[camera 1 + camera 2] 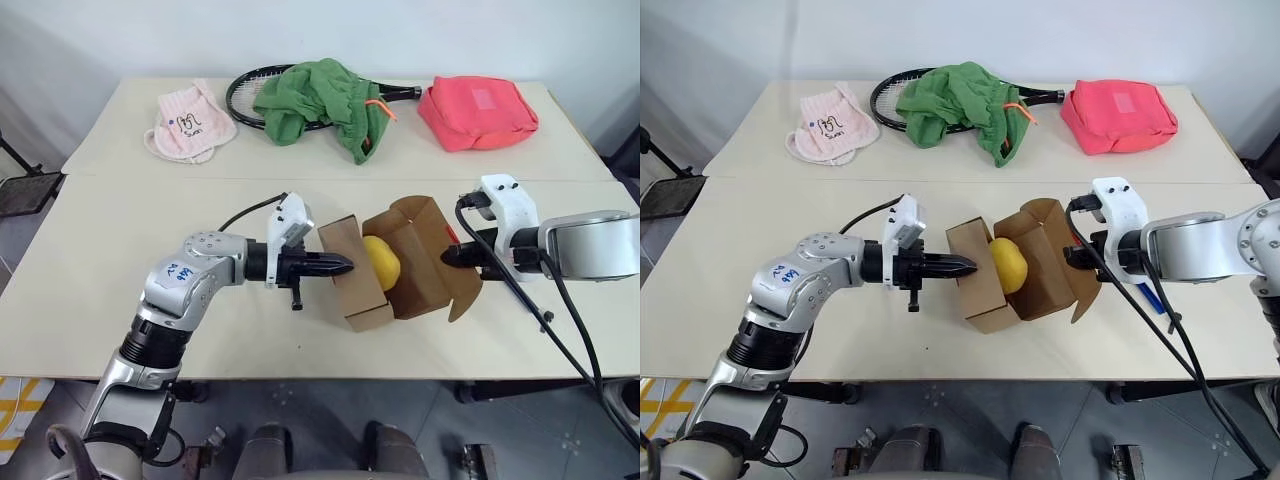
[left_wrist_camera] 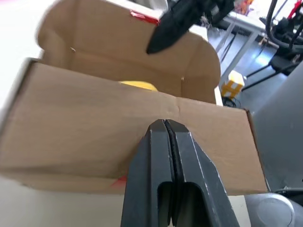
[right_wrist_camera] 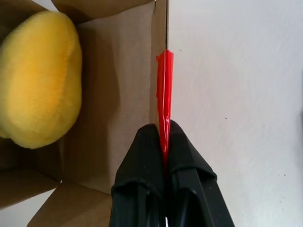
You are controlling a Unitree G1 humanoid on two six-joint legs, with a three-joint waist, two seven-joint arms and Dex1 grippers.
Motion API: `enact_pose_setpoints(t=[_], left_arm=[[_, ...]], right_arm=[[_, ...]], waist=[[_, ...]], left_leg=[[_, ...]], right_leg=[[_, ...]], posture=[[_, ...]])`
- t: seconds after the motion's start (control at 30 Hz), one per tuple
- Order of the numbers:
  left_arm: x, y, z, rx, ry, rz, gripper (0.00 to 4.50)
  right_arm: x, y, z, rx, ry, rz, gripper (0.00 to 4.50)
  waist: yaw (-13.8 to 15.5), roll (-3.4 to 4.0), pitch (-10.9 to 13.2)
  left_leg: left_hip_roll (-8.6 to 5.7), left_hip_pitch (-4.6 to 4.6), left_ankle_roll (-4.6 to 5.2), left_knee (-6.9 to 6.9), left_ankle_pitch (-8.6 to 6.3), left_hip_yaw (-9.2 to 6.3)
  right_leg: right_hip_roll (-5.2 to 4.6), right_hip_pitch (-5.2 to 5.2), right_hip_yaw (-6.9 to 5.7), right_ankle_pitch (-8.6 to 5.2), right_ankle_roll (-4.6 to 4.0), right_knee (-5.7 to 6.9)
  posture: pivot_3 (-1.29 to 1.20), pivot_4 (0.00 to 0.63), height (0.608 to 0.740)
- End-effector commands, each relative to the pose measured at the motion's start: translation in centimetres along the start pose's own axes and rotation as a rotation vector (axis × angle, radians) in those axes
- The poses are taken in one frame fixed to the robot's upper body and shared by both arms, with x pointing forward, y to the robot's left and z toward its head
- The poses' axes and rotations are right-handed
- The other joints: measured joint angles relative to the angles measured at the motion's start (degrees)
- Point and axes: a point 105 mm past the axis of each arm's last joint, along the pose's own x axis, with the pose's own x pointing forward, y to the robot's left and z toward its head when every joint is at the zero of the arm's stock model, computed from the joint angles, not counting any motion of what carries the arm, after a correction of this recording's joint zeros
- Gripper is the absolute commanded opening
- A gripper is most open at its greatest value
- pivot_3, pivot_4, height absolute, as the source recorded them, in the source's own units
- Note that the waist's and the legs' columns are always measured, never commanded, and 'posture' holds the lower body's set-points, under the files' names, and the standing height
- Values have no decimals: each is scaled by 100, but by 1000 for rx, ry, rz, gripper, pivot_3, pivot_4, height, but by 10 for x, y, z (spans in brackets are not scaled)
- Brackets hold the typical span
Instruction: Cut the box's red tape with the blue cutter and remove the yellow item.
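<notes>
On the matte table, the creased cardboard box [image 1: 400, 270] gapes around the plush yellow item [image 1: 381, 262]; the right gripper [image 3: 164, 137] pinches its glossy red tape [image 3: 164, 90], the left gripper [image 1: 340, 266] closed, empty.

Along my far table edge [image 1: 120, 120] lie a pink cloth [image 1: 188, 125], a black racket [image 1: 250, 90] under a crumpled green garment [image 1: 320, 100], and a pink-red bag [image 1: 476, 112]

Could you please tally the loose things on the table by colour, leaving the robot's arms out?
Brown: 1, the box
Yellow: 1, the yellow item inside it
Red: 1, fabric bag
Pink: 1, cloth
Green: 1, garment
Black: 1, racket
Blue: 1, the blue cutter
Total: 7
</notes>
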Motion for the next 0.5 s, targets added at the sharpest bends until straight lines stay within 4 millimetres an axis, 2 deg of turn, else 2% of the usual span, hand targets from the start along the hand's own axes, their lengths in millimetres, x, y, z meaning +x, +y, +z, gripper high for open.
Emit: enact_pose_setpoints(t=[0.03,0.27,0.5], left_arm=[[1,7,-24,8,90,47,0],[-11,15,-52,-44,160,113,0],[-27,14,-66,-84,188,156,0]], right_arm=[[-7,5,10,-31,-53,-5,11],[-10,12,11,-61,-63,11,11],[-14,20,9,-113,-63,39,11]], waist=[[0,0,0],[6,6,-5],[11,16,-19]], left_leg=[[0,1,0,0,0,1],[1,18,1,5,0,0],[2,29,2,5,-1,-2]], right_leg=[[0,0,1,0,0,0],[0,16,2,2,-4,4],[0,26,3,4,-7,5]], posture=[[0,150,740],[0,150,740],[0,150,740]])
